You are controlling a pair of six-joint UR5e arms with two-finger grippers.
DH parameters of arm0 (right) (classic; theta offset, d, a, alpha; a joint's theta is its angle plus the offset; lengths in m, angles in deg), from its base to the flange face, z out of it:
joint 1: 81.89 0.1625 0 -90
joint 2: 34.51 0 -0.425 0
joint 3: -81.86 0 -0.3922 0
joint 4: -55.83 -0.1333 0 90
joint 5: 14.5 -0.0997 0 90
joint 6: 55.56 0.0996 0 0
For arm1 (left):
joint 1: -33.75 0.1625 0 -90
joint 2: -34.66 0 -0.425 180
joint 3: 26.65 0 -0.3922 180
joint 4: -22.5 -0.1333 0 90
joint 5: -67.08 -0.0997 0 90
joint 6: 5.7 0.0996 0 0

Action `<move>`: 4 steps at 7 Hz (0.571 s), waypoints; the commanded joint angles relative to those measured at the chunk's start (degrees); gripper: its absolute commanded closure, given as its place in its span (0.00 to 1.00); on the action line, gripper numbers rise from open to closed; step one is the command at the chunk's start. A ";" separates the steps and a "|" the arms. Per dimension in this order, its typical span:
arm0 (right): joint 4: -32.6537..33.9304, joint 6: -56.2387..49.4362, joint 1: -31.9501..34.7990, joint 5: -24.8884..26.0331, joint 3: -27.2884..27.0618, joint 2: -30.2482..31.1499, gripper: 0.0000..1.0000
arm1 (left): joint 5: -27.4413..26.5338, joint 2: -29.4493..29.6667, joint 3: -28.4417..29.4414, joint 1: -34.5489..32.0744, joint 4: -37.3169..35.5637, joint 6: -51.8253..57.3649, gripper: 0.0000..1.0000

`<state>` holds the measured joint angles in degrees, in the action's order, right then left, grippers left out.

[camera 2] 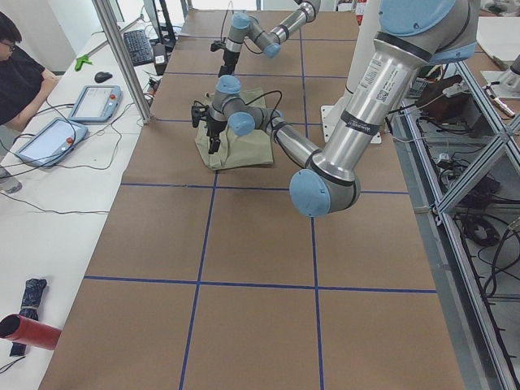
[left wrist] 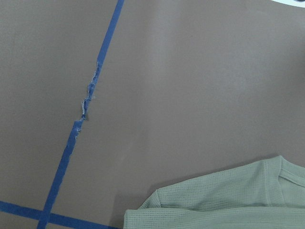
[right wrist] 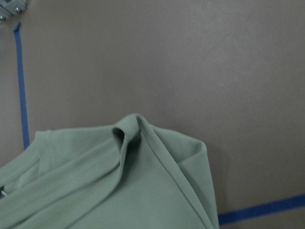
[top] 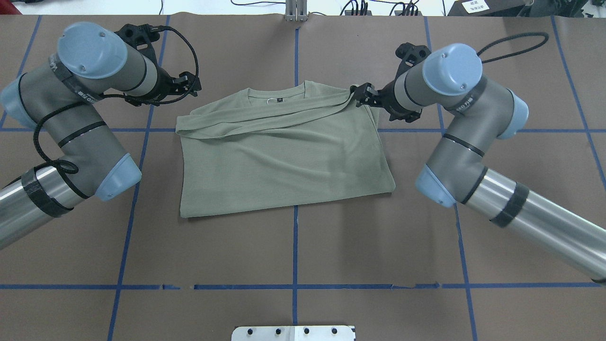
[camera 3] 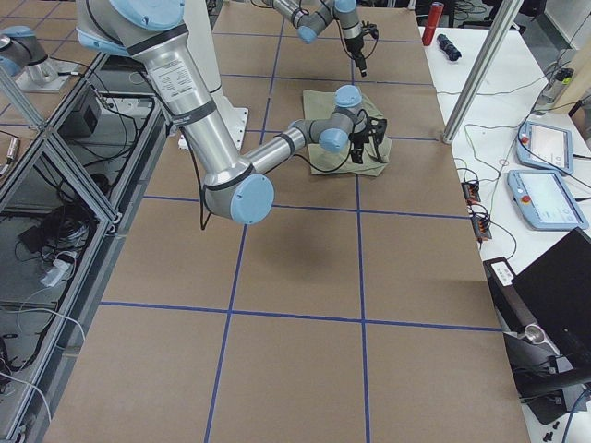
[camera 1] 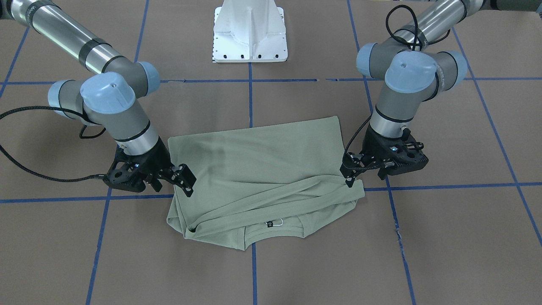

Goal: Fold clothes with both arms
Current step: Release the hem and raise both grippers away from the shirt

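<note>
Lying flat at the centre of the front-facing view, the shirt (camera 1: 254, 169) has its long side running left to right across the table (camera 1: 423, 254), neck end toward the bottom of the frame and a sleeve (camera 1: 271, 192) folded slantwise over that end. The right gripper (camera 1: 186, 180) hovers above the shirt's left edge, and the left gripper (camera 1: 349, 171) is at its right corner. Each appears to have its fingers parted, with no cloth lifted between them. From overhead the shirt (top: 284, 161) lies with its neck at the top. The right gripper (top: 362, 94) hovers over the upper-right shoulder where the sleeve ends, so it is the nearer one. The left gripper (top: 189, 84) sits just off the upper-left corner, a strip of bare table between them, fingers spread and empty. In the left-end view the shirt (camera 2: 244, 153) shows beneath the near arm's wrist, too small to judge any contact. The right-end view shows the shirt (camera 3: 323, 161) under the near arm's gripper in the same way. The left wrist camera has only a shirt corner (left wrist: 214, 205) at lower right, beside blue tape (left wrist: 62, 162), and no fingers show. The right wrist camera looks down on the shoulder fold (right wrist: 128, 131) lying slack. By my reading, each shoulder corner lies inward of its gripper.
</note>
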<state>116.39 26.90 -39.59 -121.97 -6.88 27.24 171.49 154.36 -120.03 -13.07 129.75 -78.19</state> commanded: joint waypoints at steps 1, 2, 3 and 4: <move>0.08 0.07 -3.45 -0.47 -10.12 11.25 0.00 | 0.00 0.10 -5.38 -0.03 -4.56 -0.20 0.01; 0.08 -0.02 -4.59 -0.47 -9.62 11.55 0.01 | 0.00 0.10 -7.06 -0.03 -5.64 -0.29 0.01; 0.08 -0.02 -6.00 -0.03 -9.35 10.85 0.02 | 0.00 0.10 -7.16 0.06 -5.56 -0.29 0.01; -0.01 -0.11 -6.79 0.32 -8.04 10.33 0.03 | -0.08 0.01 -7.60 0.06 -5.56 -0.29 0.01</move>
<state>116.45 26.87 -45.15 -122.04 -15.91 37.93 171.47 154.44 -126.97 -13.05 124.40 -78.47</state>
